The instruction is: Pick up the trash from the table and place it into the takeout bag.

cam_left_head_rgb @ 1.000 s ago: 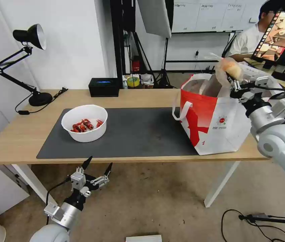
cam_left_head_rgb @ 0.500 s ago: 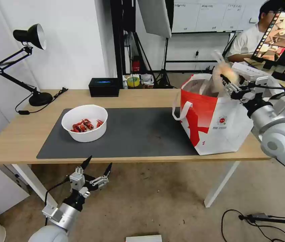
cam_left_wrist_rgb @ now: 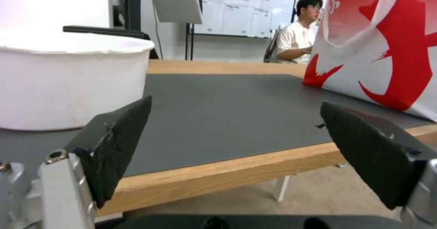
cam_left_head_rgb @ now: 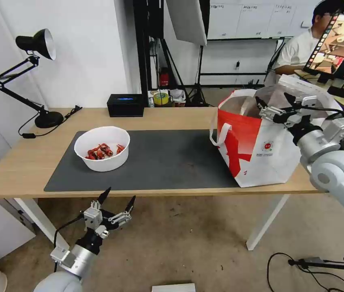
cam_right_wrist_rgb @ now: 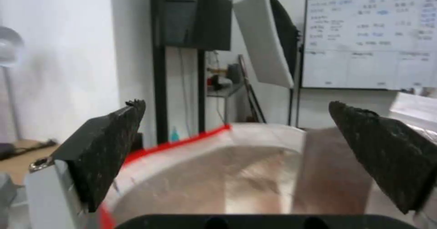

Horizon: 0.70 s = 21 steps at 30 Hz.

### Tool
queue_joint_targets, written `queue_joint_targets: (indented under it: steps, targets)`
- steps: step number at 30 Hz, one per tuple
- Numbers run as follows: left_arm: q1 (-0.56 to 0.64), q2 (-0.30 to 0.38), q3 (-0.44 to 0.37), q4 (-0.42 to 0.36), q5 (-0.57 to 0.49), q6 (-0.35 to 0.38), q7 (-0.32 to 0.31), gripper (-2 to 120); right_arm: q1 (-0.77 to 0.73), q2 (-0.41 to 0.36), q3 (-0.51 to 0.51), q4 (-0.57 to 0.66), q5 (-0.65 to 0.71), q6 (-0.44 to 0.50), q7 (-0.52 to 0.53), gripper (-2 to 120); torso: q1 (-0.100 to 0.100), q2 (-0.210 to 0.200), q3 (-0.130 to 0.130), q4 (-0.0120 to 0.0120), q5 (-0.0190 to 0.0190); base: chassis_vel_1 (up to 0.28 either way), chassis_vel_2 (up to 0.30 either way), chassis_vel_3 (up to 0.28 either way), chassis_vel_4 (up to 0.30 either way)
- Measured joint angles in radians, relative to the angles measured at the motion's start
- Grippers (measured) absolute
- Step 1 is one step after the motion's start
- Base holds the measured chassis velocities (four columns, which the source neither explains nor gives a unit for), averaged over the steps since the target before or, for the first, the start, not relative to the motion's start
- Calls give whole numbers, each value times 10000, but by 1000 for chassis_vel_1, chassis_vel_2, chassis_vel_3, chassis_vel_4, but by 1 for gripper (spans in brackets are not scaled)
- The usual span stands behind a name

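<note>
A white round bowl [cam_left_head_rgb: 102, 148] of red crayfish shells, the trash in view, stands at the left end of the dark grey mat [cam_left_head_rgb: 167, 160] on the light-wood table [cam_left_head_rgb: 18, 162]; the left wrist view shows the bowl [cam_left_wrist_rgb: 68, 82] too. The red-and-white takeout bag [cam_left_head_rgb: 261, 146] stands upright at the mat's right end. My right gripper [cam_left_head_rgb: 275, 104] hovers open and empty over the bag's mouth, whose foil lining [cam_right_wrist_rgb: 218, 174] lies below the fingers [cam_right_wrist_rgb: 109, 143]. My left gripper [cam_left_head_rgb: 117, 199] is held open just in front of the table's front edge, in front of the bowl.
A black box [cam_left_head_rgb: 125, 105] sits at the table's back edge and a black desk lamp [cam_left_head_rgb: 34, 77] at the back left. A person sits at a monitor [cam_left_head_rgb: 340, 44] behind the bag. Cables [cam_left_head_rgb: 321, 263] lie on the floor at the right.
The right gripper has opened and let go of the small clear bag with the beige lump, which has dropped out of sight into the takeout bag. The left arm has not moved.
</note>
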Motion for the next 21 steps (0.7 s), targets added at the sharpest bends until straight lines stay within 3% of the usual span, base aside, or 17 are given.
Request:
queue_joint_targets:
  steps: [10, 12, 21]
  targets:
    - [-1, -92, -23, -1, 18, -39, -6, 100, -507, -11, -4, 1286, 231, 131, 35, 100, 0, 0, 0, -2, 0, 0, 0, 0, 0]
    - [94, -193, -103, -4, 89, -61, -7, 100, -956, 306, -38, 1992, 88, 239, 126, 100, 1, 0, -1, -3, 0, 0, 0, 0, 0]
    - [734, -599, -582, -218, 259, -273, 16, 100, -1812, 1030, -592, 2505, -1203, 282, 477, 100, 0, 0, -1, 3, 0, 0, 0, 0, 0]
